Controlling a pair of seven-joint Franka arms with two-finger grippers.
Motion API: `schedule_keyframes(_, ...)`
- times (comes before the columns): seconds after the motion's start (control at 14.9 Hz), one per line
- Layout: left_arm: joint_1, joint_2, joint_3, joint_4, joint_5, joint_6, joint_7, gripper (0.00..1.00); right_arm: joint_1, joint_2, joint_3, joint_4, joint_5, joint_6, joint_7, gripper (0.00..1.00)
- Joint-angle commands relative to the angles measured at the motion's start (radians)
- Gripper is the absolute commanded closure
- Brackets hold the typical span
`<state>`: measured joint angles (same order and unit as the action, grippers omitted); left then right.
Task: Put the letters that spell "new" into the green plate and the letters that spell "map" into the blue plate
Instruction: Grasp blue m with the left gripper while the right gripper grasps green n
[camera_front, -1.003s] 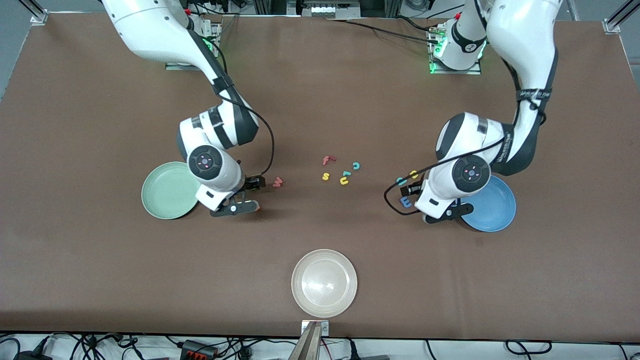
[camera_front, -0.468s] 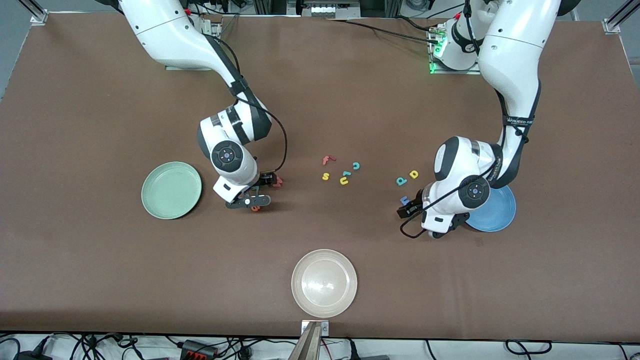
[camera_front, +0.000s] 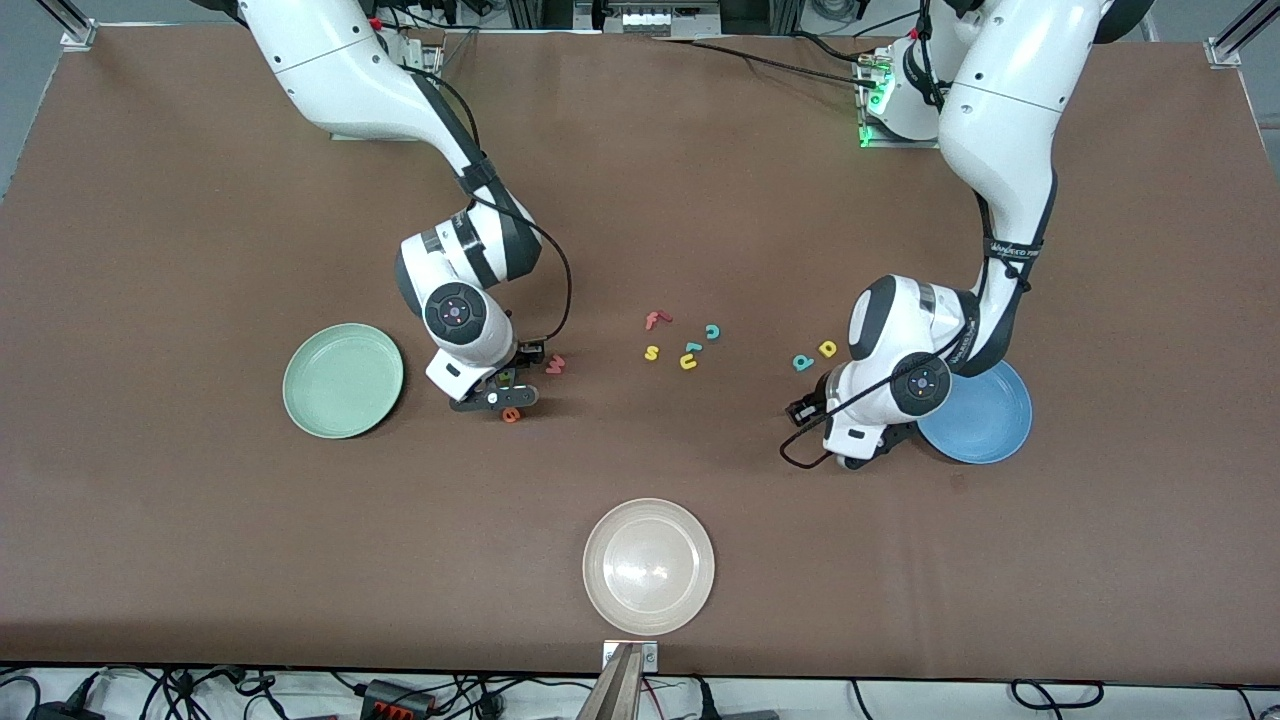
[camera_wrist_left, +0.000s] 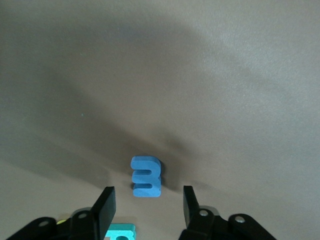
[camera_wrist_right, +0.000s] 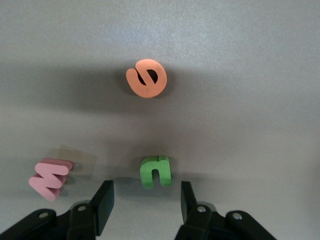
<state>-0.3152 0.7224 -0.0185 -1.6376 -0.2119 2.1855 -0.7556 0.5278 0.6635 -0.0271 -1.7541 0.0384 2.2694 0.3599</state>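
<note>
My right gripper (camera_wrist_right: 145, 202) hangs open low over the table, beside the green plate (camera_front: 343, 380). The dark green "n" (camera_wrist_right: 156, 171) lies just ahead of its fingertips, not between them. The orange "e" (camera_wrist_right: 146, 78) and the salmon "w" (camera_wrist_right: 49, 177) lie close by. My left gripper (camera_wrist_left: 148, 205) is open next to the blue plate (camera_front: 985, 420). The blue "m" (camera_wrist_left: 146, 176) lies just past its tips, and the left hand hides it in the front view. The teal "a" (camera_front: 802, 362) and the yellow "p" (camera_front: 828, 348) lie a little farther from the front camera. Both plates hold nothing.
A cream-white plate (camera_front: 648, 566) sits near the table's front edge. In the middle of the table lie a red "f" (camera_front: 655, 320), a yellow "s" (camera_front: 651, 352), a teal "c" (camera_front: 712, 331) and a yellow "u" (camera_front: 688, 363).
The right hand has come down by the "n". The left hand has shifted off the blue plate and now covers the "m" in the front view.
</note>
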Motion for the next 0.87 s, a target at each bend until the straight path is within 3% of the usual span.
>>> schedule_keyframes(0.0, -0.007, 0.009, 0.009, 0.004, -0.012, 0.013, 0.008, 0.39, 0.001, -0.019, -0.002, -0.025, 0.009, 0.015, 0.001, 0.40)
schedule_keyframes(0.13, -0.010, 0.025, 0.009, 0.010, 0.021, 0.013, 0.010, 0.44, -0.002, -0.019, -0.002, -0.021, 0.008, 0.015, -0.003, 0.40)
schedule_keyframes(0.33, -0.001, 0.025, 0.008, 0.010, 0.071, 0.013, 0.009, 0.60, -0.011, -0.018, -0.007, -0.013, 0.005, 0.015, -0.044, 0.43)
schedule_keyframes(0.54, -0.005, 0.025, 0.008, 0.010, 0.075, 0.013, 0.009, 0.94, -0.011, -0.018, -0.008, -0.004, 0.005, 0.019, -0.064, 0.43)
schedule_keyframes(0.8, -0.002, -0.006, 0.011, 0.012, 0.077, -0.004, 0.094, 0.99, -0.011, -0.016, -0.008, 0.001, 0.005, 0.024, -0.085, 0.43)
